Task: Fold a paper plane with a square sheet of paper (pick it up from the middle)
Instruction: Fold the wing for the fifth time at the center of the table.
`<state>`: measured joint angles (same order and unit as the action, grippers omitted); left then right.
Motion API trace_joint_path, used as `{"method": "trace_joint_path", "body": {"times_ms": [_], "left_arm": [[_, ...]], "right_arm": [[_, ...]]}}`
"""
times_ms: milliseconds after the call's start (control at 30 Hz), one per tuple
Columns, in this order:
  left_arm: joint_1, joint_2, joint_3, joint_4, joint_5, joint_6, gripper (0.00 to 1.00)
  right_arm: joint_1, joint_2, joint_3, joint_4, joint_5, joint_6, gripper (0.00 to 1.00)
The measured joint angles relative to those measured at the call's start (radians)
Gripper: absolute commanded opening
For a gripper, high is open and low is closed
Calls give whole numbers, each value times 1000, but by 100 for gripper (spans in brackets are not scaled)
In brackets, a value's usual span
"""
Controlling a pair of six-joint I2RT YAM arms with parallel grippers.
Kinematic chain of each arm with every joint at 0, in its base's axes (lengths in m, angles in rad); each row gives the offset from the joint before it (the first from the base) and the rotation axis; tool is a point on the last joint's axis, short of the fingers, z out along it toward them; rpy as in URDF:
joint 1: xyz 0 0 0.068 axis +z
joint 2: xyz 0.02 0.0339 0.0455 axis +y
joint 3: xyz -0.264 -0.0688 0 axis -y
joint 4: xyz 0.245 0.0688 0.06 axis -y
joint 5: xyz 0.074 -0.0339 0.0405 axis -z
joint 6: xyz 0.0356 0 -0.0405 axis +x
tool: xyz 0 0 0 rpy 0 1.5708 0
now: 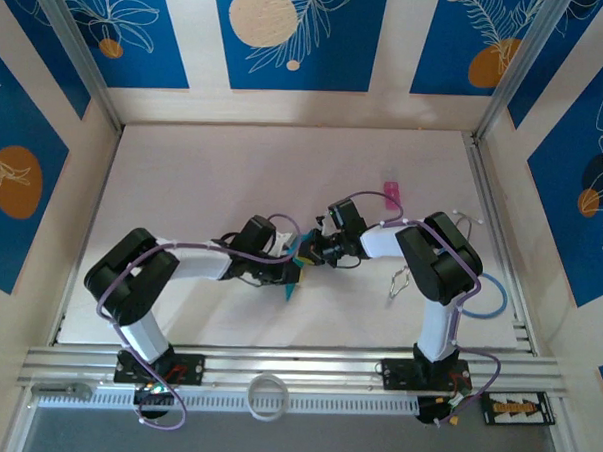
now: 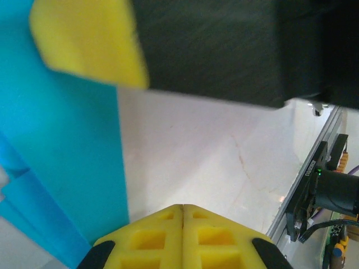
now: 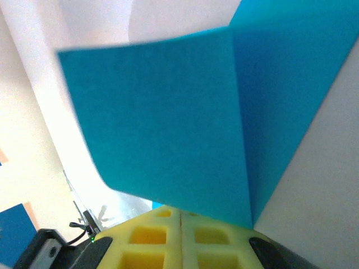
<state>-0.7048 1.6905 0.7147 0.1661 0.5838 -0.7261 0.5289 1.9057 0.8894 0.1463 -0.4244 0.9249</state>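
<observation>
**Folded sheet held mid-table between two closed grippers**

Top external view: The sheet of paper (image 1: 293, 278) sits at the middle of the table (image 1: 203, 182), where the two arms meet. It shows as a narrow cyan sliver. Its long axis runs roughly from far to near, and it tapers to a tip that points toward the near edge. The left gripper (image 1: 283, 268) is at its left side and the right gripper (image 1: 310, 254) at its upper right. At this range the jaw gap cannot be judged. A small pink object (image 1: 390, 193) lies well apart on the far right.

Left wrist view: The left gripper (image 2: 183, 224) has its yellow fingers pressed together with only a seam between them. The sheet (image 2: 61, 145) fills the left side, with its straight edge running down to just beside the left finger. I cannot tell whether any paper is caught in the seam. A yellow finger (image 2: 84, 42) of the right gripper lies over the top of the sheet.

Right wrist view: The right gripper (image 3: 180, 224) is closed, pads meeting. The sheet (image 3: 168, 123) rises from its fingertips, apparently pinched there. A straight crease (image 3: 242, 129) runs away from the fingers, splitting the paper into two panels.
</observation>
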Motion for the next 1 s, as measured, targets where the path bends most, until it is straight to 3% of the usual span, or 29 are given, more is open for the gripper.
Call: {"method": "trace_joint_path", "body": {"times_ms": [367, 1000], "left_arm": [[-5, -32, -142, 110, 10, -36, 1], [-51, -156, -205, -56, 45, 2, 0]], "right_arm": [[1, 0, 0, -1, 2, 0, 7], [1, 0, 9, -24, 4, -19, 6]]}}
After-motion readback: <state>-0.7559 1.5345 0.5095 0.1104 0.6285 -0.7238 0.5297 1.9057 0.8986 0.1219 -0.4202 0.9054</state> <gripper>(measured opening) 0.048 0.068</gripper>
